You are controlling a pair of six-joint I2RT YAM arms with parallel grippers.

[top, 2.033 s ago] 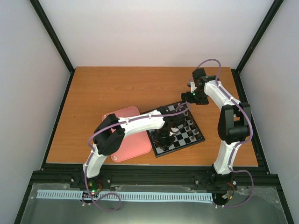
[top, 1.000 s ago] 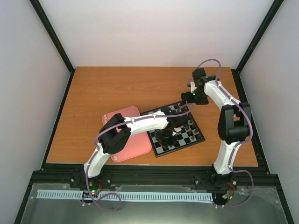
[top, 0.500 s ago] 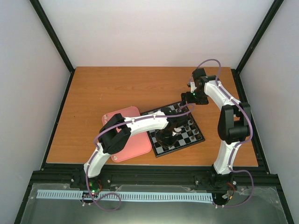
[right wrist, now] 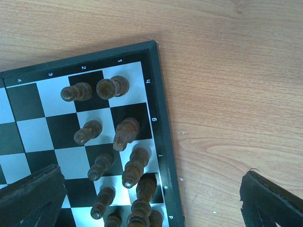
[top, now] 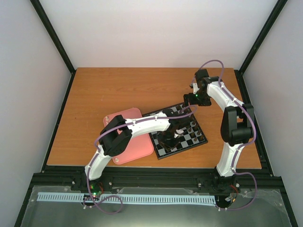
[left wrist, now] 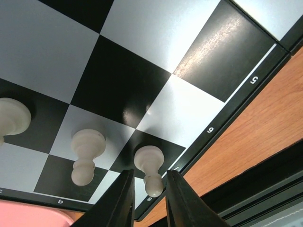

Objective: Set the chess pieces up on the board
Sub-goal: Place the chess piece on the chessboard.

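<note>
a: start at the near edge. where's the left gripper (left wrist: 149, 176)?
b: low over the board (left wrist: 222, 118), at its near-left corner. its fingers (left wrist: 124, 198) are a narrow gap apart, and one cream piece (left wrist: 147, 160) stands with its end in that gap.
a: pinched?
b: cannot tell. contact isn't clear in the wrist view.
a: which square?
b: a dark one against the near rim, one in from the corner, by my reading of the rim numbers. it's upright, with its long axis running roughly along the fingers, so i'd judge any move off it should go straight up, not sideways.
a: neighbours?
b: more cream pieces (left wrist: 87, 151) in a row running away from the near rim, along the edge beside the pink tray (top: 137, 147). the nearest is just beside, so a wide opening could nudge it.
a: farther back?
b: dark pieces (right wrist: 125, 132) crowd the board's far-right corner. the right gripper (top: 193, 99) hovers above them, its fingers spread wide, holding nothing. the left arm is clearly the nearer one to the cream row.
</note>
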